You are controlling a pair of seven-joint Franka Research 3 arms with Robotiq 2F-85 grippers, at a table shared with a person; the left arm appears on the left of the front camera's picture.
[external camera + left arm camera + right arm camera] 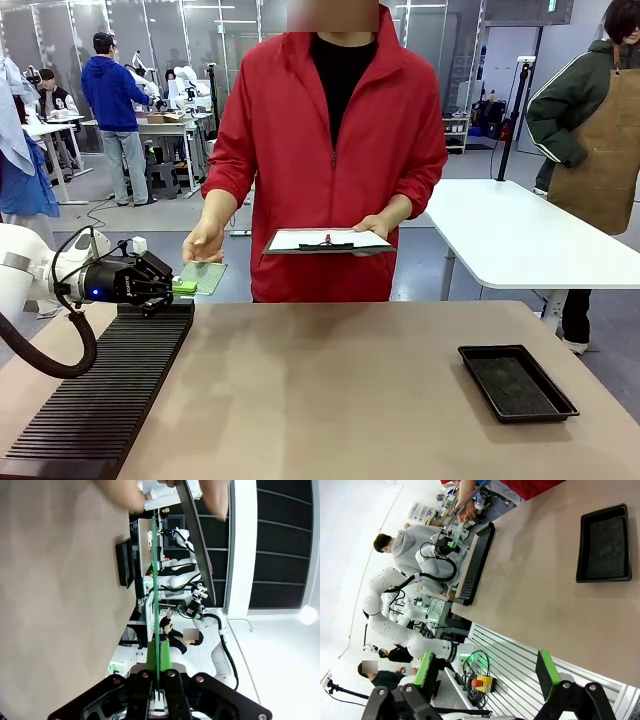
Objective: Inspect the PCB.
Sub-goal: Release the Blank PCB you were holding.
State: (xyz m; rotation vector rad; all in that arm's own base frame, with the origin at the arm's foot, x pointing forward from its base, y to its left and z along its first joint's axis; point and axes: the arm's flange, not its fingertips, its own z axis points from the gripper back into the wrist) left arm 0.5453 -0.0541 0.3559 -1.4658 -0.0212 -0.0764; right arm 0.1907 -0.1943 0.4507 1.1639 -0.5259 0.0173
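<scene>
The PCB [207, 277] is a small green board held out flat over the table's far left edge. My left gripper [183, 287] is shut on its near edge, while a person's hand [204, 243] pinches its far edge from above. In the left wrist view the PCB [156, 595] shows edge-on as a thin green line rising from between my closed fingers [149, 680], and the person's blurred fingers [120, 491] sit at the top. My right gripper [485, 675] is open and holds nothing, well back from the table.
The person in a red jacket holds a white paper clipboard [328, 240] in the other hand. A long black ribbed rack [100, 400] lies along the table's left side. A shallow black tray [517, 382] sits at the right, also seen as tray [602, 542].
</scene>
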